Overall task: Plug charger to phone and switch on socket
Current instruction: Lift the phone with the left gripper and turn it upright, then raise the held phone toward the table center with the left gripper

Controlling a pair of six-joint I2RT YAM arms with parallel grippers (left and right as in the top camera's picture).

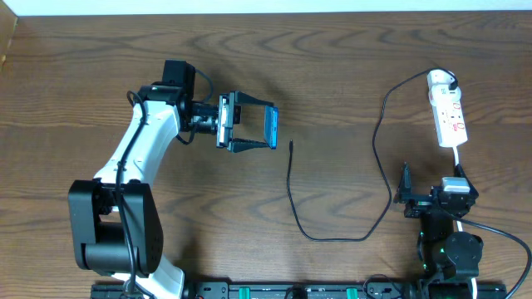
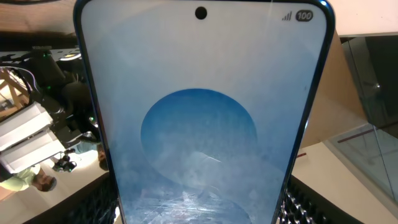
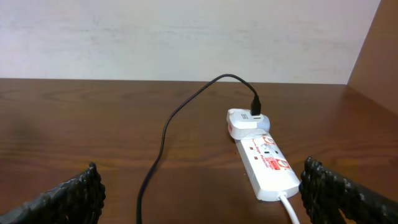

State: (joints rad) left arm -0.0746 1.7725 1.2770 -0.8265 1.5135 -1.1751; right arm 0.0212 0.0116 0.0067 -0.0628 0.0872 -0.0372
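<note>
The left gripper (image 1: 263,126) pinches the phone (image 2: 199,124) between its fingers, while the right gripper (image 3: 199,199) is spread wide and empty, facing the socket (image 3: 264,163).

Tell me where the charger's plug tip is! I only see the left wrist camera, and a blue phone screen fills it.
Observer: The small plug tip of the long thin black cable lies on the brown wooden table, just right of the slim blue-screened phone in the left gripper, not touching it.
Operator: Is its other end plugged in?
Observer: Yes, into a white adapter on the narrow white power strip, far right, near the open right gripper.
</note>
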